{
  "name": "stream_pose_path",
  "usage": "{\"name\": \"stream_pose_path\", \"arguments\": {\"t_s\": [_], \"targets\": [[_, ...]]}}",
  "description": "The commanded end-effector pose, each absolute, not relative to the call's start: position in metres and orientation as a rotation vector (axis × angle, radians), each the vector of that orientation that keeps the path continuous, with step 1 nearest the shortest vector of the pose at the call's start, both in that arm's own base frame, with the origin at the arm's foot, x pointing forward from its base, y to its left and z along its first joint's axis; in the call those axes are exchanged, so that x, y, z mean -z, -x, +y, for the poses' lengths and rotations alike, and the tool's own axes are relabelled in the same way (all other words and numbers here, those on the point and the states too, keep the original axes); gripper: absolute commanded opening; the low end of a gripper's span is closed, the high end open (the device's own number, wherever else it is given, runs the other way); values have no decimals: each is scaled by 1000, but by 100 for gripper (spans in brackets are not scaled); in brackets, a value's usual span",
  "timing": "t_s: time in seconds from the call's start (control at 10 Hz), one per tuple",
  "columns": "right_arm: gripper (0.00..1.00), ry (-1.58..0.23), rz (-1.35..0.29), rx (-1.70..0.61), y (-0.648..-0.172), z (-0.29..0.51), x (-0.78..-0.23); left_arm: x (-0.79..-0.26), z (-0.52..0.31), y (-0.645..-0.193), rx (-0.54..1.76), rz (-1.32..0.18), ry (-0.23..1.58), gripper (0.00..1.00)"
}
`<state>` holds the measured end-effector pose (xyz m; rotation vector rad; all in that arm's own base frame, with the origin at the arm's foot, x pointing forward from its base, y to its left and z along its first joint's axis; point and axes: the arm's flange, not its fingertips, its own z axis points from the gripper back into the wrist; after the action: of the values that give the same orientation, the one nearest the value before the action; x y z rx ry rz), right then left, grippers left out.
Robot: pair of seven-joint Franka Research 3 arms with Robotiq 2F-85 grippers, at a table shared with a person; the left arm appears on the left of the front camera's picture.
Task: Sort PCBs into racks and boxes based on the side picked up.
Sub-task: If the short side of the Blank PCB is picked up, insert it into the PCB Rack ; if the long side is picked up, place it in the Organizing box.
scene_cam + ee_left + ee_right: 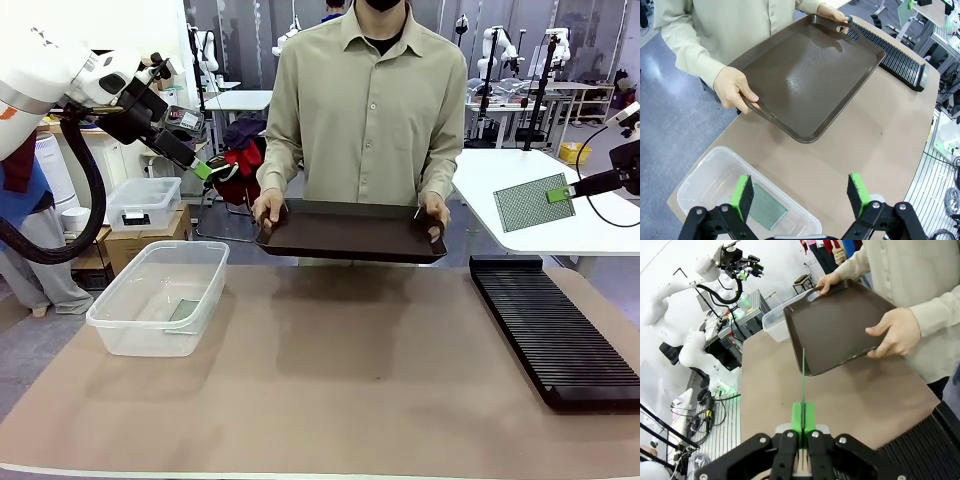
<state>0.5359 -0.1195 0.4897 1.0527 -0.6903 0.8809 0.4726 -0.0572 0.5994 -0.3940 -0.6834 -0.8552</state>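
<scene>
A: What is noted nearest the camera in the front view?

B: The brown table (330,390) is seen across the lower frame. At lower left the clear tub (160,296) is set on it, and one PCB (767,206) is seen lying flat on the tub's floor in the left wrist view. At lower right the long black rack (553,325) is laid on the table.

A: And behind those?

B: A dark brown tray (350,232) is held at mid-frame above the table's far edge by a person, one hand (268,208) on each short end.

A: The grippers?

B: The left gripper (208,170) is observed at upper left, raised above the tub, its green fingers (742,197) spread wide with nothing between them. The right gripper (578,187) is found at the right edge, above the rack's far end, clenched on a second PCB (534,202), which is held by one edge and is seen edge-on in the right wrist view.
</scene>
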Motion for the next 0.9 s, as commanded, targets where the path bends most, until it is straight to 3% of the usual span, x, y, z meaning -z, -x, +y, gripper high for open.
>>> {"name": "stream_pose_path", "arguments": {"t_s": [0.0, 0.3, 0.7, 0.8], "targets": [[2, -1055, -688, -868, -536, -123, -486, -600, -57, -474, 855, -685, 392, 100], [2, -1017, -842, -1121, -554, -141, -465, -600, -57, -474, 855, -685, 392, 100], [2, -951, -891, -1394, -580, -179, -435, -600, -57, -474, 855, -685, 392, 100], [2, -943, -835, -1409, -584, -189, -426, -600, -57, -474, 855, -685, 392, 100]]}}
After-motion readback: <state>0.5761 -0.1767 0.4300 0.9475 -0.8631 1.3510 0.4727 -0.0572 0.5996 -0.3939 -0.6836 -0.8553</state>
